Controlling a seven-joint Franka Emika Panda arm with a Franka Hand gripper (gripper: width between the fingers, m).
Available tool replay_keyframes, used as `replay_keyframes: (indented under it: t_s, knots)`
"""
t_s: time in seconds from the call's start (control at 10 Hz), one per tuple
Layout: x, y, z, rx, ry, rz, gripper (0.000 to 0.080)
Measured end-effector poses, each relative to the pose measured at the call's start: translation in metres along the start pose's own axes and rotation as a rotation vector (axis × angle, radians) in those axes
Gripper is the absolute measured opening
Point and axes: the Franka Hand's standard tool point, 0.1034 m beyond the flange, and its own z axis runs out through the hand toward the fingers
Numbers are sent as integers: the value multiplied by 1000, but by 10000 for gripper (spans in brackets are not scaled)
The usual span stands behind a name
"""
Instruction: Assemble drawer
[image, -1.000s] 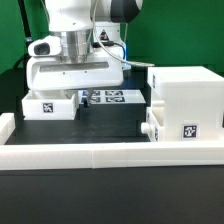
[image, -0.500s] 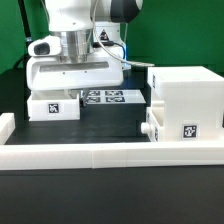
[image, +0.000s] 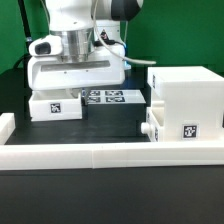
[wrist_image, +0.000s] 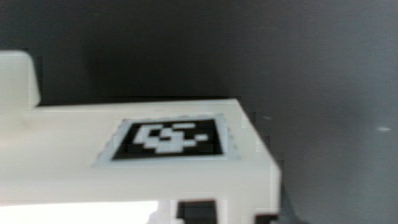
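Note:
The white cube-like drawer housing (image: 185, 92) stands at the exterior view's right. One tray sits in its lower slot, and that tray's round knob (image: 147, 128) points toward the left. The second tray (image: 55, 108), with a tag on its front, is at the left under my gripper (image: 68, 95). The jaws reach down onto this tray and appear closed on its wall, but the fingertips are hidden behind it. In the wrist view the tray's tagged face (wrist_image: 173, 139) takes up the lower left of the frame, with dark finger parts (wrist_image: 199, 212) at its edge.
The marker board (image: 108, 97) lies flat on the black table between the tray and the housing. A long low white border wall (image: 110, 155) runs across the front and up the left side (image: 6, 125). A green backdrop stands behind.
The left tray has shifted a little toward the exterior view's right, nearer the marker board. The housing has not moved.

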Motion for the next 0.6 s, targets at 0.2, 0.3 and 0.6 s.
replay_keyframes:
  t_s: [0.2, 0.3, 0.6]
  knots:
    - [15, -14, -18, 14, -17, -33, 42]
    - [20, -17, -23, 17, -18, -45, 42]
    - [16, -15, -17, 16, -18, -205, 42]
